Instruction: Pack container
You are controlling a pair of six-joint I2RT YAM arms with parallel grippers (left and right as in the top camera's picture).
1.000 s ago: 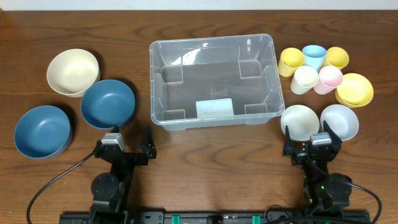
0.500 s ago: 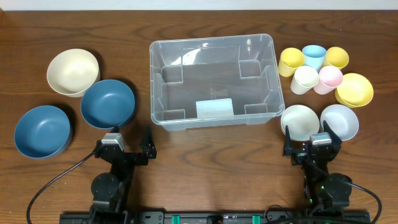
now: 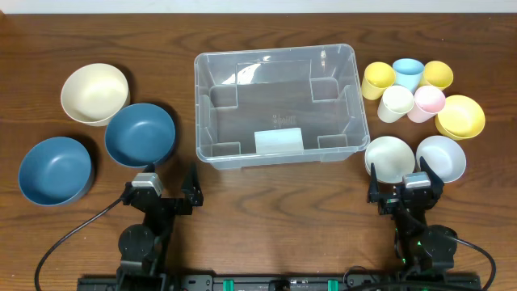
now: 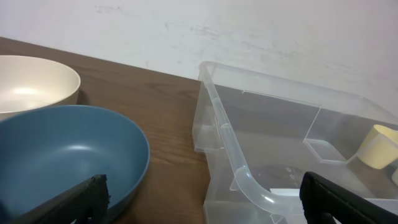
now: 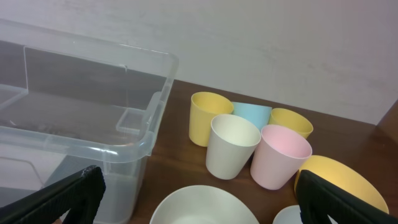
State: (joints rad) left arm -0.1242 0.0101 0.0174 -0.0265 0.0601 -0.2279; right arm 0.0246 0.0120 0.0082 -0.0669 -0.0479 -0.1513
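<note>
The clear plastic container stands empty in the middle of the table, a pale label on its near wall. My left gripper rests open near the front edge, below a dark blue bowl. In the left wrist view that gripper spans the gap between the blue bowl and the container's corner. On the other side my right gripper is open too, just in front of a white bowl. The right wrist view shows its fingers wide apart with nothing between them.
At the left are a cream bowl and a second blue bowl. At the right stand several cups: yellow, light blue, cream, pink. There are also a yellow bowl and a pale bowl.
</note>
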